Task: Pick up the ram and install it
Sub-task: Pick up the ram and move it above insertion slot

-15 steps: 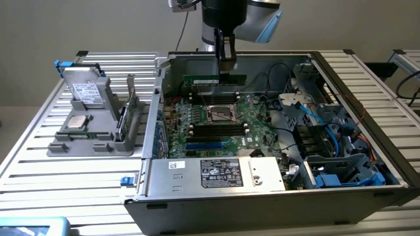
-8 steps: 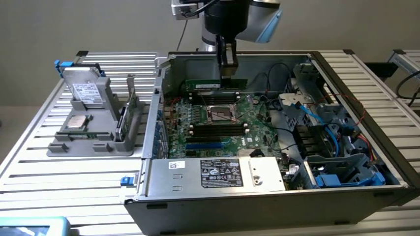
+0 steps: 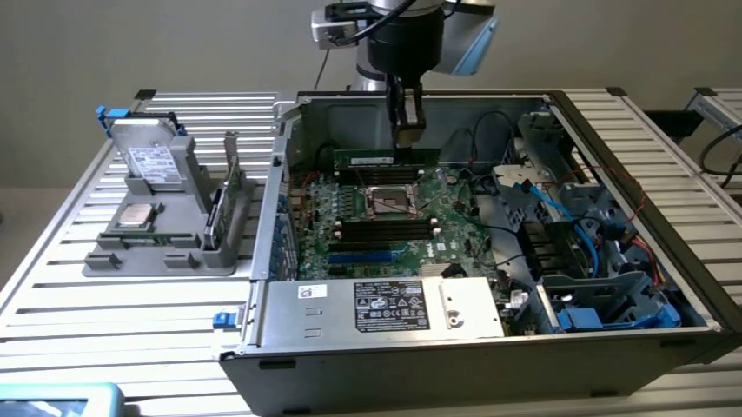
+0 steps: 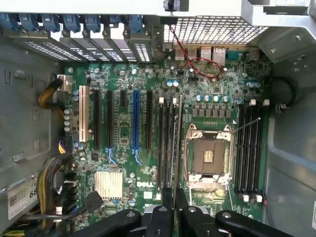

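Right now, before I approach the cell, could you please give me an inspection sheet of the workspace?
Surface: slatted metal table carrying an open computer case.
Job's things: the ram is held on edge over the motherboard, near the processor socket; I cannot tell whether it is seated.
Clutter: grey parts holder at the exterior view's left.
Grippers: end effector shut on the ram.
Cables: blue cables inside the case.
Surroundings: plain wall.

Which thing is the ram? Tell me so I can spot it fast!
Find the open computer case and the green motherboard inside it. At the board's far edge in the exterior view, the gripper pinches the ram: a long slim green stick with a white label, standing on edge, unlike the flat board.
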You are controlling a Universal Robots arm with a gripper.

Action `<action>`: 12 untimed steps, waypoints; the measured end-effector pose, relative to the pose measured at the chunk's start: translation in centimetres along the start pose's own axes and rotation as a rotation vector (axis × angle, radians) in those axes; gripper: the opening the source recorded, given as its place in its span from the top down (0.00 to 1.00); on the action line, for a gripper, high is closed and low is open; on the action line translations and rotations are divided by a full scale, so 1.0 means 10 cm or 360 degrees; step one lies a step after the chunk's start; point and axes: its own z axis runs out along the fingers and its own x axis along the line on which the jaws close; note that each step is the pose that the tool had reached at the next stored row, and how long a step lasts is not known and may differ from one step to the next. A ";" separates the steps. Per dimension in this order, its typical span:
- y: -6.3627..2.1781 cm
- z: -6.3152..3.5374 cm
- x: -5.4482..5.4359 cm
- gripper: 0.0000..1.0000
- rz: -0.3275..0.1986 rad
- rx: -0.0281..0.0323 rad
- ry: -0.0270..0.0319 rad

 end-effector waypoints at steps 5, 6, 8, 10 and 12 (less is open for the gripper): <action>-0.007 0.095 -0.02 0.86 -0.0002 0.00000 0.00064; -0.006 0.112 -0.02 0.86 -0.0002 0.00000 0.00092; -0.006 0.144 -0.02 0.86 -0.0003 -0.00001 0.00164; -0.005 0.176 -0.02 0.86 -0.0004 -0.00002 0.00220; -0.004 0.213 -0.02 0.86 -0.0003 -0.00003 0.00240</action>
